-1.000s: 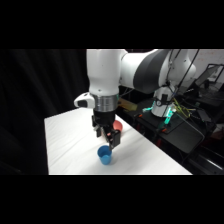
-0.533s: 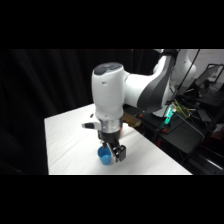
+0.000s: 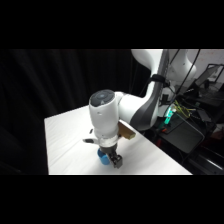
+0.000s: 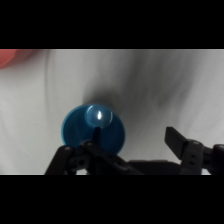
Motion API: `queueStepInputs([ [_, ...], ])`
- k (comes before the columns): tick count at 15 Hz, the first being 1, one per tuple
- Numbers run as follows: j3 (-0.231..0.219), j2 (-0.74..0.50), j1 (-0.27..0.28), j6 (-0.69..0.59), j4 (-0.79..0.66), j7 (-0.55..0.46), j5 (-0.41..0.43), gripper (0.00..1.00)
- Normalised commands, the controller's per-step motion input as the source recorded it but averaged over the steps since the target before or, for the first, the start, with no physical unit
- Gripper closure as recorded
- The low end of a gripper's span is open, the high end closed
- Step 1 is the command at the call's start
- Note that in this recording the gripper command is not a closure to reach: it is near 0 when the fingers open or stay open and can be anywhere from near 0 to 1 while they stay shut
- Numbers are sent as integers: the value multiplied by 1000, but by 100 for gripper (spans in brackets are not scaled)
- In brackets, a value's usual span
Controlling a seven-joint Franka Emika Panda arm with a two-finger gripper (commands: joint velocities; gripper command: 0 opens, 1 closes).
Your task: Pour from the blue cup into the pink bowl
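Straddling the blue cup [image 4: 93, 131] on your counter [image 4: 160, 85] — jaws spread wide, one finger [image 4: 98, 136] inside its rim — pink bowl [image 4: 12, 56] at ten o'clock.

The white table [image 3: 65, 145] fills the lower left, its cloth faintly creased. A tan box-like thing [image 3: 126, 131] is mounted on my wrist. Off the table at right stand dark equipment [image 3: 182, 137], cables, and a green light [image 3: 169, 117].
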Motion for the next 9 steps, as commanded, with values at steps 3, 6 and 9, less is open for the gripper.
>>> queueStepInputs([
  [3,-66,182,23,26,236,27,-38,0],
  [6,-18,93,7,-2,166,6,12,100],
  [9,-28,-7,14,-27,100,22,7,100],
])
